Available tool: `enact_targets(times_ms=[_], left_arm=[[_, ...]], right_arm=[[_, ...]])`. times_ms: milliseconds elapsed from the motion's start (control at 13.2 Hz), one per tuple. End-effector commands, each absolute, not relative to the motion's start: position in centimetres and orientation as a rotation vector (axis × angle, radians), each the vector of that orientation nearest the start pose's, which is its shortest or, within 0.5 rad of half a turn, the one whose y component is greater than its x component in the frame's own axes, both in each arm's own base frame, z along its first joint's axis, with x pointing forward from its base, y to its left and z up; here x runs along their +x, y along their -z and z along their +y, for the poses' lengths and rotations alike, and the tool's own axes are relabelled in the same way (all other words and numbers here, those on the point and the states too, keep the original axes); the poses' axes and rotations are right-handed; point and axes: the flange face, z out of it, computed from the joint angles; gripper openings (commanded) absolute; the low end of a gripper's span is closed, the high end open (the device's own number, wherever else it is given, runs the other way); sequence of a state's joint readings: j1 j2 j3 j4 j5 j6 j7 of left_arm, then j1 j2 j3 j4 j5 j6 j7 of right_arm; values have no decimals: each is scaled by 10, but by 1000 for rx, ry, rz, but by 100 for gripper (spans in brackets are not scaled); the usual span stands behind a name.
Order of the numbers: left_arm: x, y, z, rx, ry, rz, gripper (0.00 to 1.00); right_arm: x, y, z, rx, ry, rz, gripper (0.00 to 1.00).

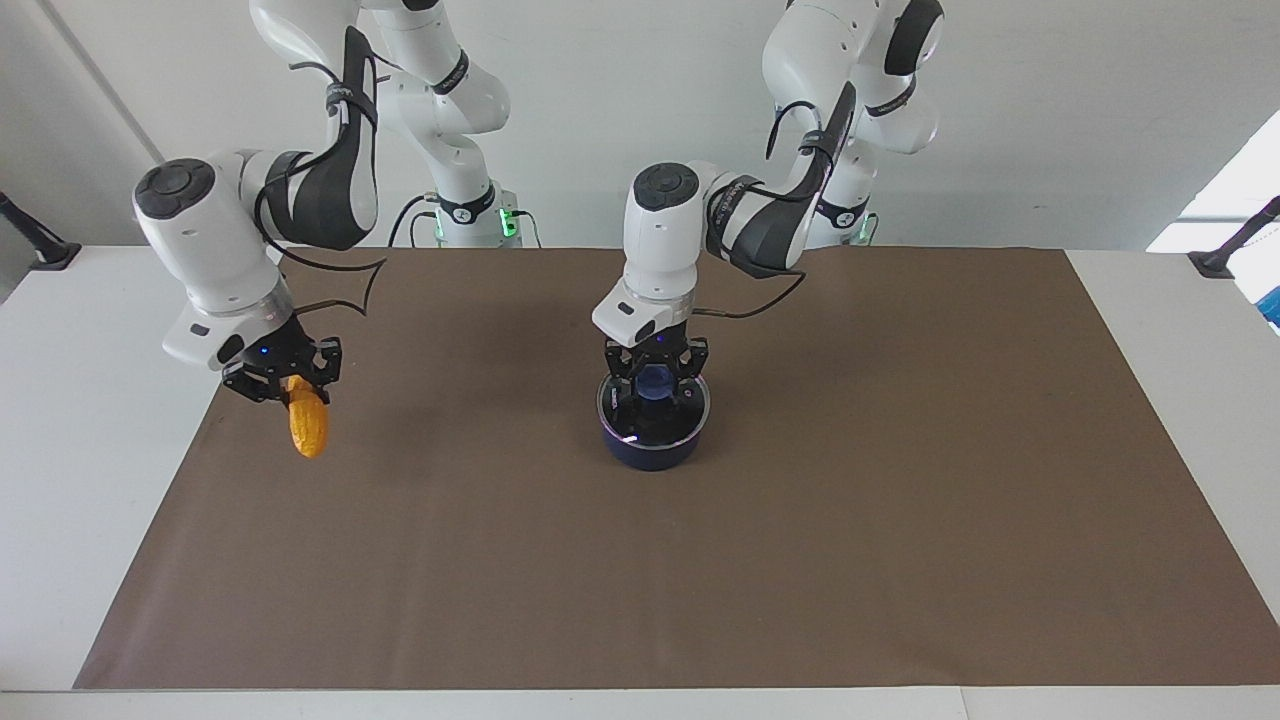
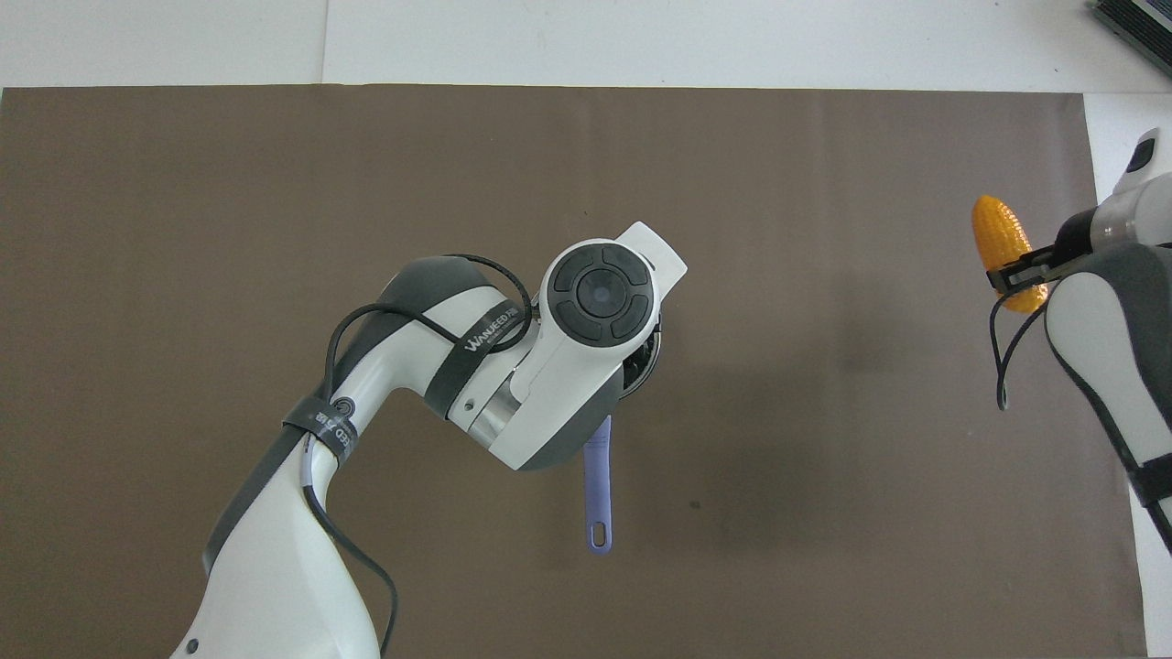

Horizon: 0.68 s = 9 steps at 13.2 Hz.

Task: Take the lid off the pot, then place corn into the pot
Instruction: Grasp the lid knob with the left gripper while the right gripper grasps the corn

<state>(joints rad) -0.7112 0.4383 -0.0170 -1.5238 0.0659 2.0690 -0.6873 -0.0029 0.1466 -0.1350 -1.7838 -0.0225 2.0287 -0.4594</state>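
The navy pot (image 1: 652, 452) stands mid-mat with the glass lid (image 1: 699, 404) seated on its rim. My left gripper (image 1: 655, 379) comes straight down onto the lid and is shut on the blue knob (image 1: 655, 383). In the overhead view the left wrist hides lid and gripper; only the pot's long blue handle (image 2: 597, 485) shows, pointing toward the robots. My right gripper (image 1: 290, 386) hangs above the mat's edge at the right arm's end, shut on the upper end of the orange corn (image 1: 307, 428), which dangles below it. The overhead view shows the corn (image 2: 1000, 240) in the right gripper (image 2: 1019, 273).
A brown mat (image 1: 900, 500) covers most of the white table (image 1: 80, 450). Black clamp stands (image 1: 1225, 255) sit at the table's side edges near the robots. A dark object (image 2: 1135, 18) lies at the table corner farthest from the robots.
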Motion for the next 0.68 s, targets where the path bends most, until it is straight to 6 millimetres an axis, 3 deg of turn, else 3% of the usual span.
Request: enact_targets(times_ms=[0, 304, 608], left_arm=[[523, -454, -450, -3157, 271, 92, 7], [518, -482, -429, -3133, 279, 81, 3], [514, -489, -360, -3106, 230, 53, 0]], right_arm=[[595, -513, -69, -3178, 150, -376, 0], [580, -538, -54, -3180, 129, -245, 0], [557, -545, -42, -3171, -41, -113, 0]])
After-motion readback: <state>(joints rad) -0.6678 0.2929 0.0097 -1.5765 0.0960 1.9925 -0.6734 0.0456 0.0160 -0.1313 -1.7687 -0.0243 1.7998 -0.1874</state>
